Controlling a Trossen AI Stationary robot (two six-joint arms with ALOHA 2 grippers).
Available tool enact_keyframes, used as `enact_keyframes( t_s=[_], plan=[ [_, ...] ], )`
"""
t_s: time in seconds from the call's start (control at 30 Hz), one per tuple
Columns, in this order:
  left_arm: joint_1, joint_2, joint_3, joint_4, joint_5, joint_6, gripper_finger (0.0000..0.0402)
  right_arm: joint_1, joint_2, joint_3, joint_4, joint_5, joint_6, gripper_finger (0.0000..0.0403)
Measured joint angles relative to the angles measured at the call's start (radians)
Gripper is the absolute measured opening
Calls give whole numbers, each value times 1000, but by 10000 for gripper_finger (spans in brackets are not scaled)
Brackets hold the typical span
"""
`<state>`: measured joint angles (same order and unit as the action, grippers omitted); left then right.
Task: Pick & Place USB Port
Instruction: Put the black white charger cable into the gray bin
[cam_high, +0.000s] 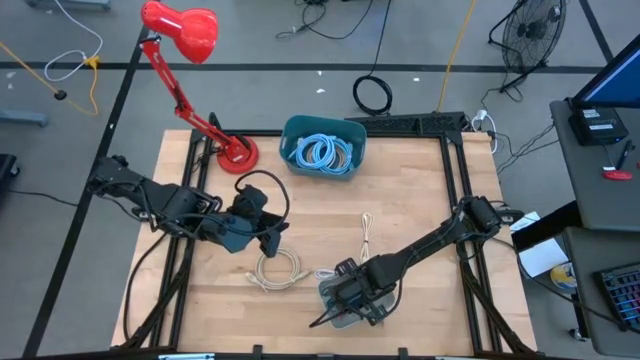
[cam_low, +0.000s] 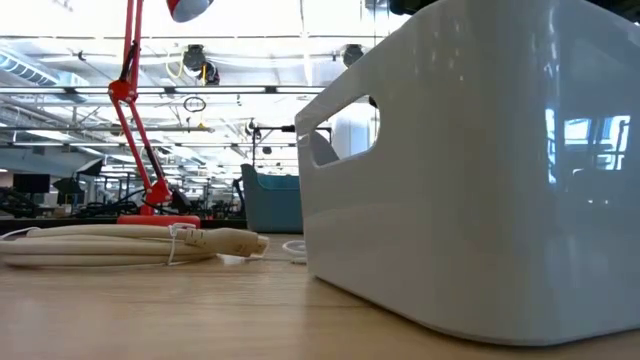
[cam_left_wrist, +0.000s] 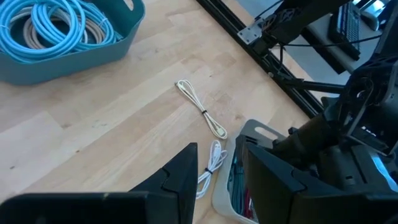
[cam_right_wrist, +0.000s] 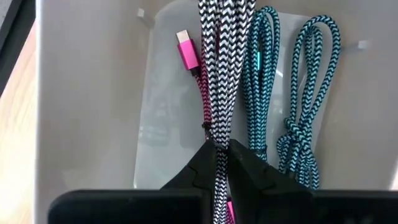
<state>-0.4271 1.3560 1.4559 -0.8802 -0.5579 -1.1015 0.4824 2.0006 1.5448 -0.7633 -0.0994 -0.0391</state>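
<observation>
The right hand is inside the white bin at the near middle of the desk, its fingers pinched tight on a black-and-white braided cable. In the bin, a pink USB cable lies just left of it and teal cables to its right. The left hand hangs over the desk's left middle, fingers narrowly apart, holding nothing. A cream coil lies between the arms.

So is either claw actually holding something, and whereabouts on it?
The right gripper pinches the black-and-white braided cable mid-bundle, over the white bin. The left gripper holds nothing.
</observation>
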Motion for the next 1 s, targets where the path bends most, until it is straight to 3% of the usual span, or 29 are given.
enact_keyframes(
  t_s=[0.33, 0.83, 1.0],
  plan=[
    [0, 0, 0, -9, 0, 4, 131, 3, 0, 0, -1, -38, 55, 18],
    [0, 0, 0, -15, -1, 6, 131, 3, 0, 0, -13, -214, 84, 18],
    [0, 0, 0, -15, -1, 6, 131, -5, 0, 0, -13, -219, 79, 18]
  ],
)
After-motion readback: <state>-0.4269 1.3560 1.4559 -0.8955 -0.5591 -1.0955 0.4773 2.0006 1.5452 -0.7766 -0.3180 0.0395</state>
